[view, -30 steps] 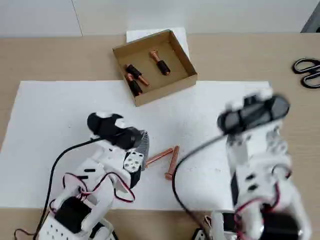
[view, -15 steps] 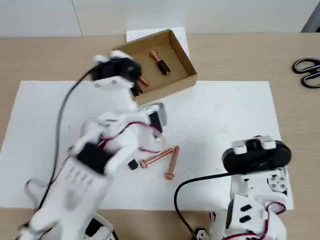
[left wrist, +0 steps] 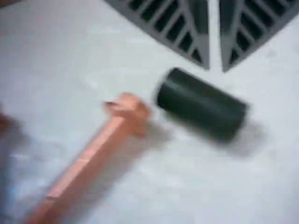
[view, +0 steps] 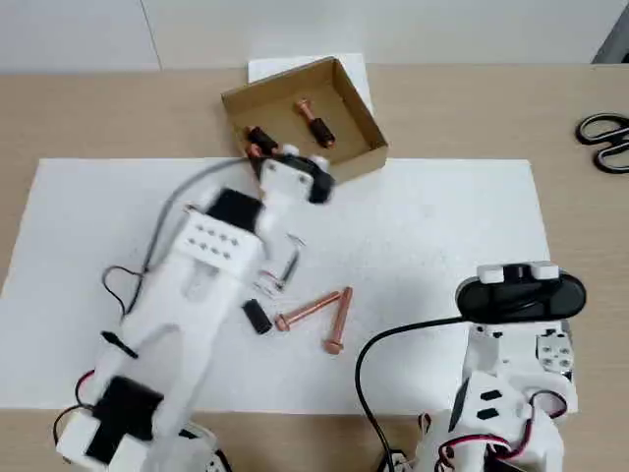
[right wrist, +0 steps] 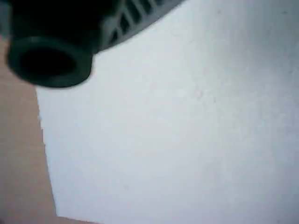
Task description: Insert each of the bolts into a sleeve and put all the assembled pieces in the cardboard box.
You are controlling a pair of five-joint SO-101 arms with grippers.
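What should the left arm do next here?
Probably open the left gripper and lower it over the sleeve. Its jaws look nearly shut, too narrow for the sleeve, which lies loose just ahead of them with a bare bolt beside it, not yet inserted.

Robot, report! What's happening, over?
Left fingers shut, empty, beside loose black cylindrical sleeve. Right fingers grip another black sleeve. Two copper bolts loose. Nothing blocking.

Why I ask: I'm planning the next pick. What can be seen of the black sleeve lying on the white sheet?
The sleeve is a short, dark, matte cylinder, seemingly plastic or rubber. It lies on its side on the white sheet, one end close to the head of a copper bolt; contact unclear. The left claw hangs close by.
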